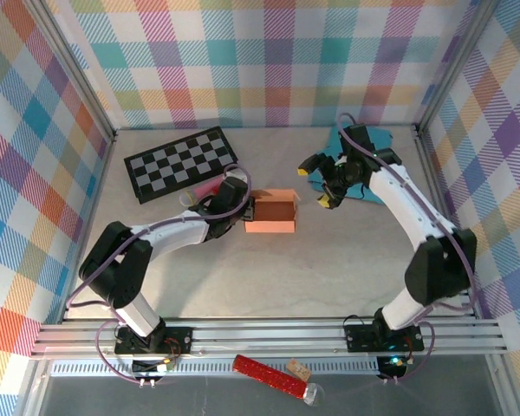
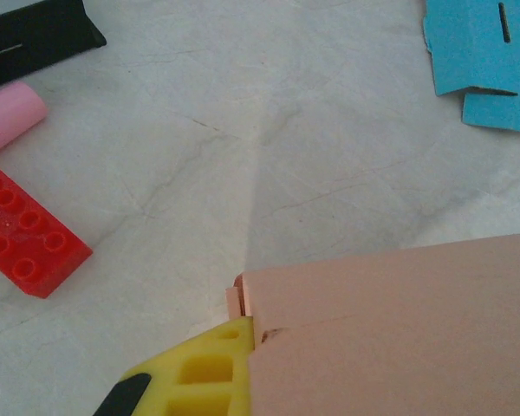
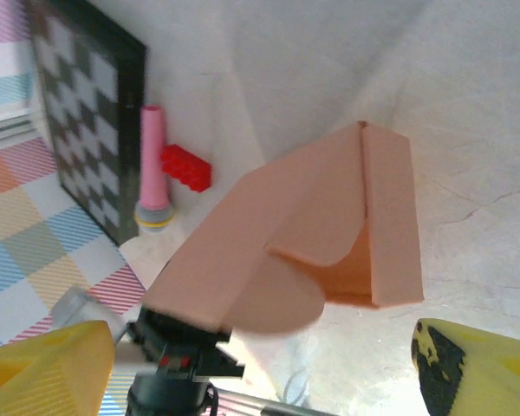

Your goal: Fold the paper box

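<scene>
so the paper box (image 1: 276, 215) lies long-ways left to right, its left end looks pinched tight in the left gripper (image 1: 245, 209), while the right gripper (image 1: 316, 186) hangs spread wide and empty just off the right end, so left arm's clearly nearer.

the table (image 1: 329, 277) has a pale, marbled top with faint grey veins. at its far left a black-and-grey checkerboard (image 1: 184, 163) lies flat, slightly askew to the walls. just beside the board's near right edge lies a pink tube (image 3: 153, 160) with a yellow-ringed end, and a red studded brick (image 2: 26, 238) lies next to the tube. near the middle rests the salmon paper box (image 1: 273, 211), its hollow inside showing from above. a flat blue cardboard sheet (image 2: 477, 52) with a slot cut in it lies at the far right, well apart from the box.
</scene>
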